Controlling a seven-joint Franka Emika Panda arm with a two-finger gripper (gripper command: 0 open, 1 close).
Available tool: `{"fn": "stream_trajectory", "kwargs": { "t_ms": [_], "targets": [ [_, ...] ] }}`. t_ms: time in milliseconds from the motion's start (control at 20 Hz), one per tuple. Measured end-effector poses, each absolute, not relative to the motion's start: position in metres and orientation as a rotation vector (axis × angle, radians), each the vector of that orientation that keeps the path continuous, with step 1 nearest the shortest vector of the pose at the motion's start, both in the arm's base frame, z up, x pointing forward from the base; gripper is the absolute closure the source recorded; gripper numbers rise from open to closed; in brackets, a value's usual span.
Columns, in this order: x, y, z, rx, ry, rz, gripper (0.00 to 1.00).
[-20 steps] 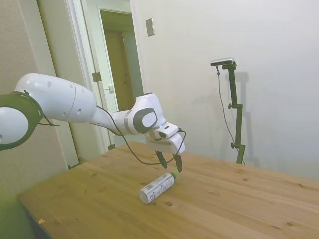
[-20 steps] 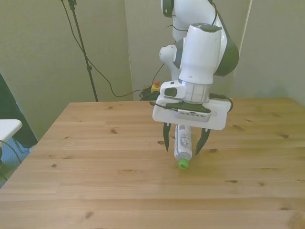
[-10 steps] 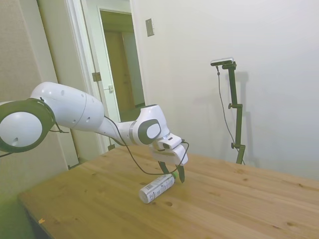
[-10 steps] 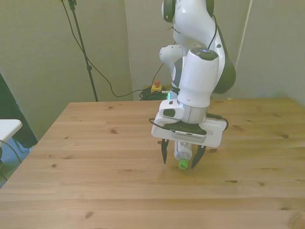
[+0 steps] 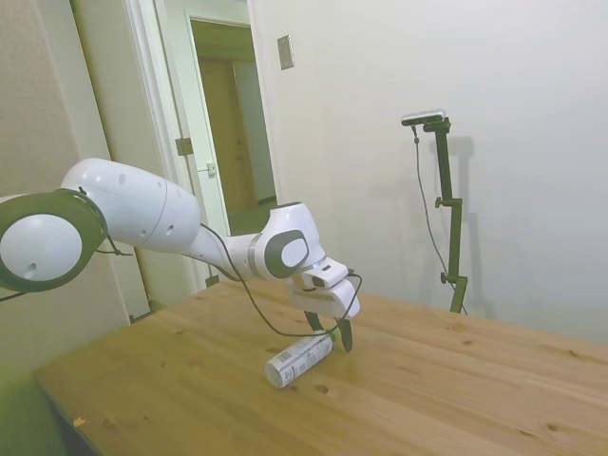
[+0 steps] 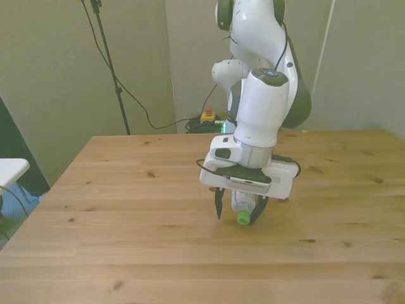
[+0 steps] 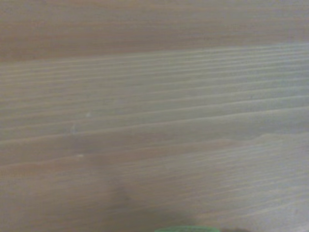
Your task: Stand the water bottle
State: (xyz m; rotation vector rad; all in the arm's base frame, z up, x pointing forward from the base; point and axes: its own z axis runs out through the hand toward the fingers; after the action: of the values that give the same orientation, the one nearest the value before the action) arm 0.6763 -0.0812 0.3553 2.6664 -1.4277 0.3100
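Observation:
The water bottle lies on its side on the wooden table. It has a white printed label, and its green cap points toward the table's front edge in the front view. My gripper is low over the bottle's cap end. Its dark fingers stand open on either side of the neck, close to the table. In the side view the gripper partly hides the cap end. The wrist view is blurred wood grain with a sliver of the green cap at its edge.
The table is bare wood around the bottle. A wall stands behind it and an open doorway is at the side view's far left. Cables and a red button lie by the table's back edge.
The gripper has come down from above the bottle until its fingers straddle the cap end near the table. The bottle has not moved.

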Motion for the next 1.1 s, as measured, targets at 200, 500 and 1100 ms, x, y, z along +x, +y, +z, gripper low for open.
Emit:
{"fn": "stream_trajectory", "kwargs": {
  "t_ms": [200, 500, 1100],
  "targets": [
    [0.676, -0.081, 0.354, 2.651, -1.453, 0.299, 1.0],
    [0.676, -0.08, 0.353, 2.64, -1.468, 0.287, 1.0],
    [0.678, -0.074, 0.381, 2.605, -1.585, 0.322, 1.0]
  ]
}}
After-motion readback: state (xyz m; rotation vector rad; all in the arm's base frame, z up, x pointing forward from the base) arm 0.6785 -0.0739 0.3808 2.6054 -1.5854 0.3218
